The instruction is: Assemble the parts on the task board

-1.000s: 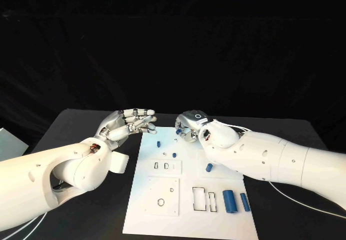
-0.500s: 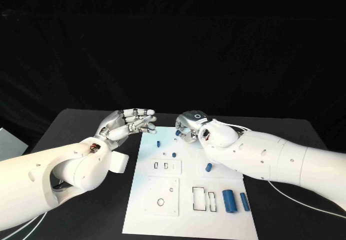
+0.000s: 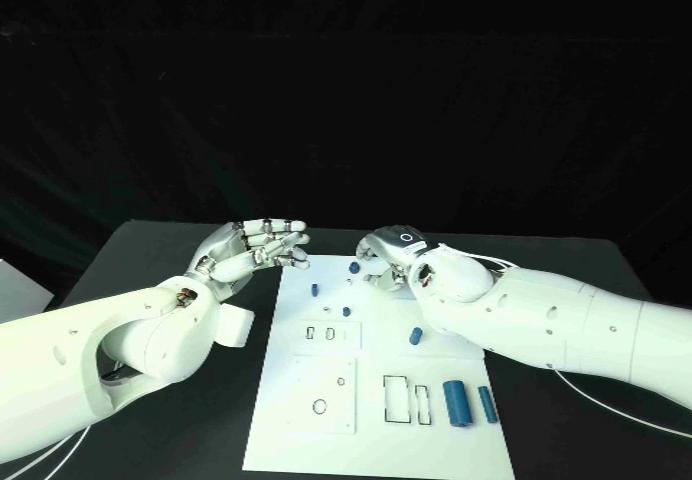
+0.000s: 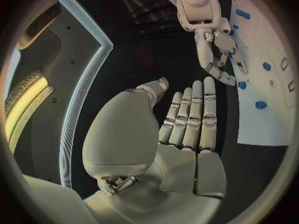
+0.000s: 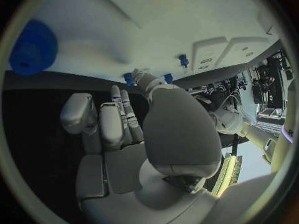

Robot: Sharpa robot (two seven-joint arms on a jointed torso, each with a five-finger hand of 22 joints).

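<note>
The white task board (image 3: 375, 420) lies in the middle of the table. Blue parts stand near its far end (image 3: 315, 290), at mid-board (image 3: 417, 335), and two longer ones lie near its right edge (image 3: 457, 402). My right hand (image 3: 387, 250) hovers over the board's far end, fingers curled down at a small blue part (image 3: 355, 268). The right wrist view shows that part (image 5: 129, 78) between thumb tip and fingertips; whether it is gripped is unclear. My left hand (image 3: 260, 245) floats beside the board's far left corner, fingers straight and holding nothing (image 4: 181, 134).
Rectangular and round cut-outs (image 3: 329, 331) mark the board's middle and near half. Black table (image 3: 173, 420) surrounds the board. A white block sits at the table's left edge (image 3: 18, 285). Both forearms cross low over the table's sides.
The right hand has shifted slightly to the right, uncovering the small blue part at its fingertips. The left hand stays almost still. The camera has moved a little.
</note>
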